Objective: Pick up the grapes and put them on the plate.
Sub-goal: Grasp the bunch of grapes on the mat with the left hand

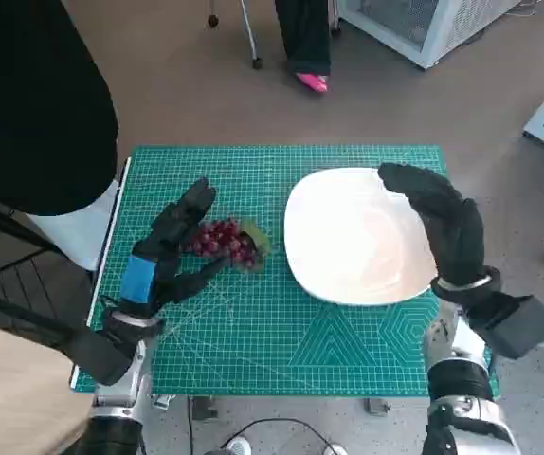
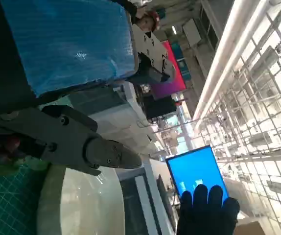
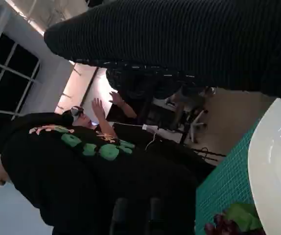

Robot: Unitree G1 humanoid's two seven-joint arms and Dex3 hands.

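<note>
Right hand [image 1: 447, 227] covers the plate's [image 1: 348, 237] right rim, head view. Grapes [image 3: 223, 227] cut off at bottom edge, right wrist view. Left wrist view: grapes [image 2: 3, 147] blurred, partly behind fingers [image 2: 81, 144].

We can find no words or numbers to read. The green mat [image 1: 253, 322] has only white lines and shapes. A person's black top [image 3: 81, 161] has green marks, maybe letters, at about 9 o'clock in the right wrist view, too blurry to read.
</note>
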